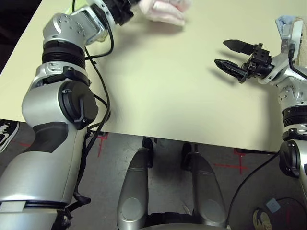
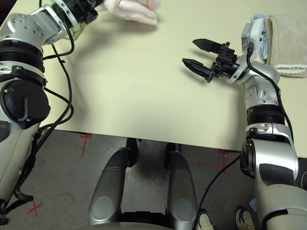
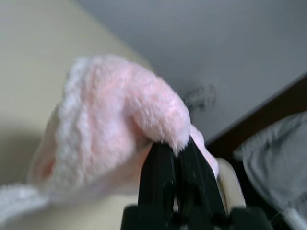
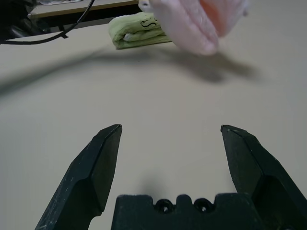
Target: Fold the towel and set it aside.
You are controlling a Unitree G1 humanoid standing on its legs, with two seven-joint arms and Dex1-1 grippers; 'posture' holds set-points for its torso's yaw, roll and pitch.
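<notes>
The pale pink towel (image 1: 165,9) hangs bunched and folded above the far side of the table, its shadow on the tabletop below. My left gripper (image 3: 175,153) is shut on the towel (image 3: 115,115), pinching a fold between its black fingers. At the right side of the table my right gripper (image 1: 229,55) hovers open with nothing between its fingers (image 4: 98,163). From the right wrist view the pink towel (image 4: 196,21) hangs ahead, well apart from that gripper.
A light green folded towel (image 4: 139,31) with black print lies at the far left of the table. A beige folded towel (image 2: 288,43) on a light blue one (image 2: 256,21) sits at the right edge. The cream table (image 1: 158,91) is bare in the middle.
</notes>
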